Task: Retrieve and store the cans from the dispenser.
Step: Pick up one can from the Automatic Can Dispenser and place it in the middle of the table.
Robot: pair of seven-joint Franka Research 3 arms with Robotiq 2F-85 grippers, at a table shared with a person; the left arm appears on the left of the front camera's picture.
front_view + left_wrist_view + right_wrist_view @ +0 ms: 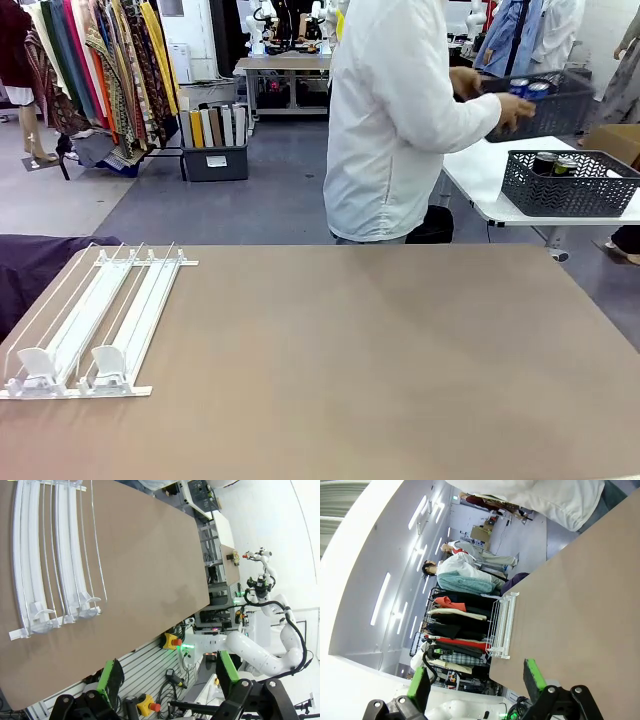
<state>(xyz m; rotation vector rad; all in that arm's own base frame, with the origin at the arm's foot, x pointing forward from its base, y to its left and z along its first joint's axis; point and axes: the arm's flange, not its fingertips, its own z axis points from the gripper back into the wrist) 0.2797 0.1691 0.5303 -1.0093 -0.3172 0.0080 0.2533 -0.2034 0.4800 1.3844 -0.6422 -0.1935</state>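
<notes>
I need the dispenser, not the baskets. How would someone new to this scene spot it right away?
Start at the brown table and go to its left side as the robot sees it. The dispenser lies flat there: long white rails with thin wire dividers and two small white pusher blocks at the near end. The dark lattice basket sits on a separate white table behind.

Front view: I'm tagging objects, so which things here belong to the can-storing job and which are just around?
Job:
- dispenser, lanes bare
- cans in a dark basket
- second basket in the person's hand

Around:
- clothes rack
- bin of boards
</notes>
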